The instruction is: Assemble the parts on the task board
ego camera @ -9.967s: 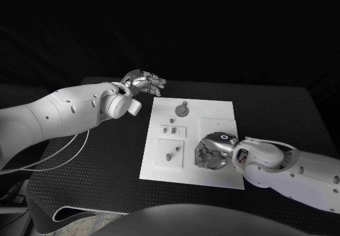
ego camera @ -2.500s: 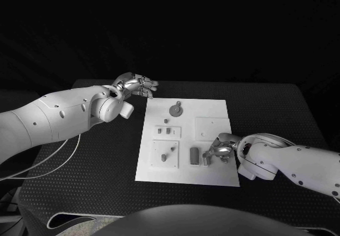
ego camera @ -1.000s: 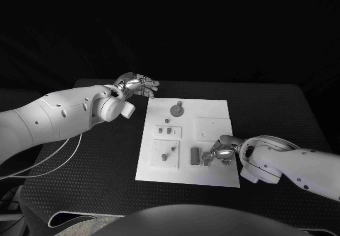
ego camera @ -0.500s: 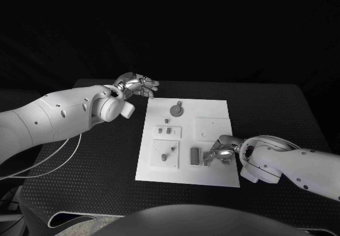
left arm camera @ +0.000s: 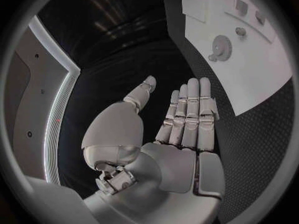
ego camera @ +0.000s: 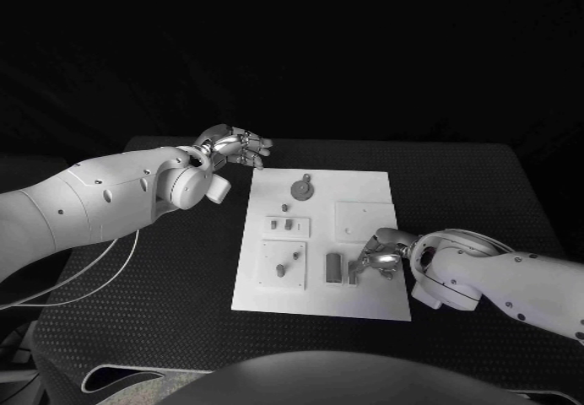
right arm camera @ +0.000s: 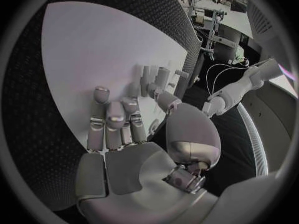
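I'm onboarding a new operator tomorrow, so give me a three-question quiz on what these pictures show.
1. True or false: the left robot hand rests on the board.
2. Which robot hand is over the board's near right part? A) left B) right
3. Fill in: the round part lies at the board's ____ end, seen from the robot.

Key: 1 false, it is off the board's far left corner with flat fingers holding nothing; 2 B; 3 far.
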